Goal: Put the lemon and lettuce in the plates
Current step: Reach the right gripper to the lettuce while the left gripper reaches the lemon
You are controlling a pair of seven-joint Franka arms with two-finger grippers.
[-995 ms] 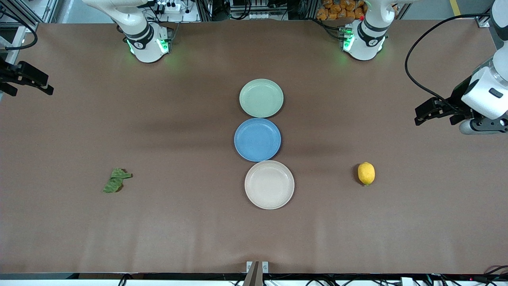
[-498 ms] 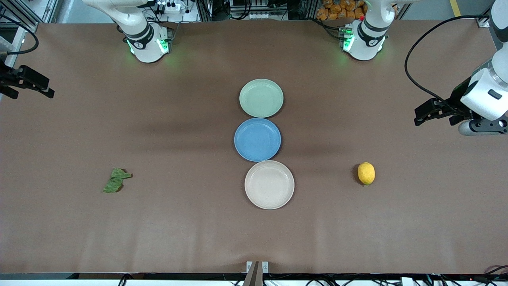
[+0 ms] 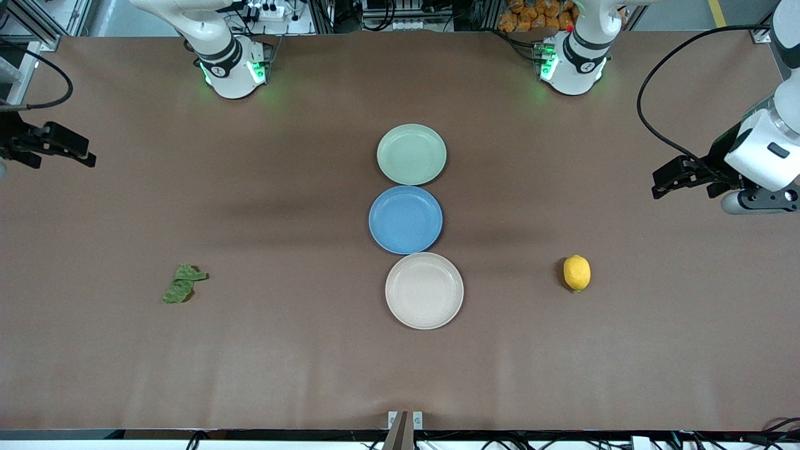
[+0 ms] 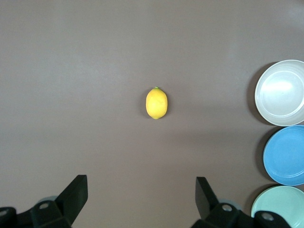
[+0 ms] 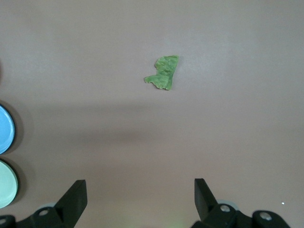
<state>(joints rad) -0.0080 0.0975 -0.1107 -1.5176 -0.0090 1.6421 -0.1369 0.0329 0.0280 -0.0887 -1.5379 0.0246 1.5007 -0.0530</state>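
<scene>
Both pincers up in the air, nothing gripped, neither fruit nor leaf lifted yet.

Left pincer hangs over bare surface at the left arm's end; fingers spread wide in the left wrist view. Right pincer hangs over the right arm's end, fingers likewise spread.

Lemon lies on its side on the surface toward the left arm's end, at roughly 3 o'clock from the beige plate, well apart from it. Lettuce lies flat toward the right arm's end, at about 9 o'clock from that same plate, also well apart.

Step in hand, by my reading: each arm reaching for its own item.
- Lemon: bring the left pincer straight down over it, fingers across the short waist rather than tip to tip; it is round and may roll, so close gently and centred.
- Lettuce: thin and flat, so the right pincer has to go down almost to the surface and nip a raised wrinkle or edge; a limp leaf could slip.

Count:
- lemons: one
- lettuce leaves: one
- plates: three in a touching row along 12 to 6, mint plate, blue plate, beige nearest the camera; all three bare
- pincers: two
</scene>
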